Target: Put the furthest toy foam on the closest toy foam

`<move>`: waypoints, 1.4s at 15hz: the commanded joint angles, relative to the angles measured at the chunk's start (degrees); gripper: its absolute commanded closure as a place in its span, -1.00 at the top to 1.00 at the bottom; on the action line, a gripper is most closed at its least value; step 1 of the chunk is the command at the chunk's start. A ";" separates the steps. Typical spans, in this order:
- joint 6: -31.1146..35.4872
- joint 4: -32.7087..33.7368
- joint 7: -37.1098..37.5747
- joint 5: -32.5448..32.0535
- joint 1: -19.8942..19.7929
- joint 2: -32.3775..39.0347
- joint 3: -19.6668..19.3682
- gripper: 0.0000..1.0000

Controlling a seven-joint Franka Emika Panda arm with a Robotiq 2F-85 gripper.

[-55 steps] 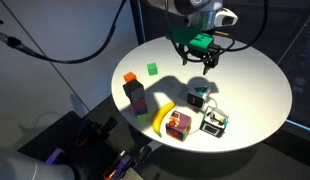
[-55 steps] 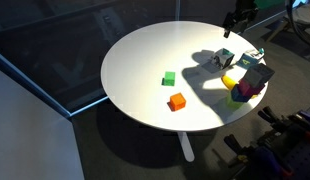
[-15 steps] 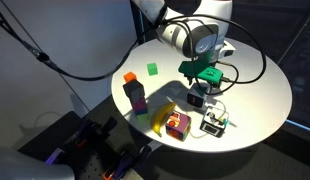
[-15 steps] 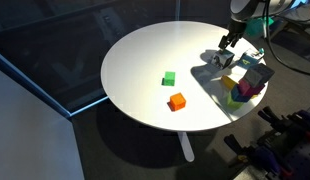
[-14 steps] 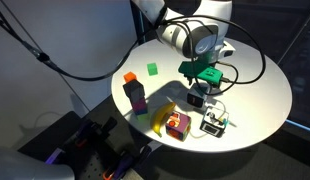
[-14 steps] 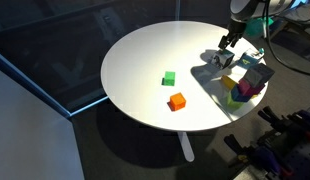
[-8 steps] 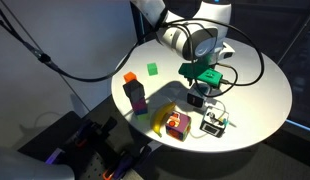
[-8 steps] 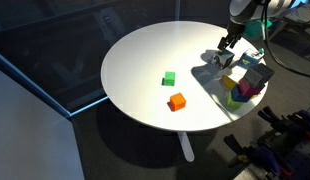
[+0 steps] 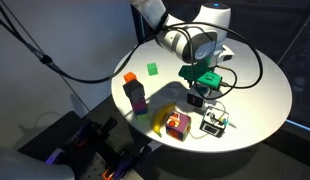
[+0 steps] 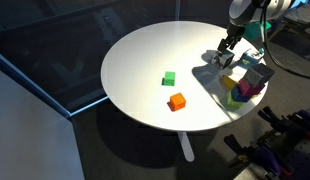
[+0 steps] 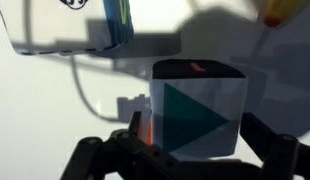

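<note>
My gripper (image 9: 202,86) is low over the table, its jaws open on either side of a foam cube with a teal triangle on its face (image 11: 200,110). In the wrist view the dark fingers (image 11: 267,142) flank the cube closely on both sides, the gripper (image 11: 195,140) centred on it. That cube shows under the gripper in an exterior view (image 9: 198,99). An orange foam cube (image 9: 129,77) and a green foam cube (image 9: 152,68) sit at the table's other side; both also show in an exterior view, orange (image 10: 176,101) and green (image 10: 169,78).
A purple block (image 9: 137,97), a yellow banana (image 9: 165,116), a red patterned cube (image 9: 177,124) and a white patterned cube (image 9: 214,122) crowd the table's edge near the gripper. Another patterned box (image 11: 65,25) lies just beyond the straddled cube. The round white table (image 10: 145,60) has a drop-off all round.
The gripper has sunk slightly lower around the triangle cube over the last second. The other objects have not moved.
</note>
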 commanded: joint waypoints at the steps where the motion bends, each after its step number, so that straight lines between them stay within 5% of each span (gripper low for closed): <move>1: 0.58 1.36 -0.33 0.06 -1.30 1.06 0.92 1.00; 4: 0.40 1.57 -0.13 -0.16 -1.22 1.41 0.74 1.00; 5: 0.13 1.71 0.28 -0.48 -0.95 1.56 0.43 0.50; 16: -0.84 2.24 5.12 -1.80 1.02 -0.14 -1.81 -0.93; 21: -1.08 1.58 7.46 -3.01 2.25 -3.03 -2.91 -0.90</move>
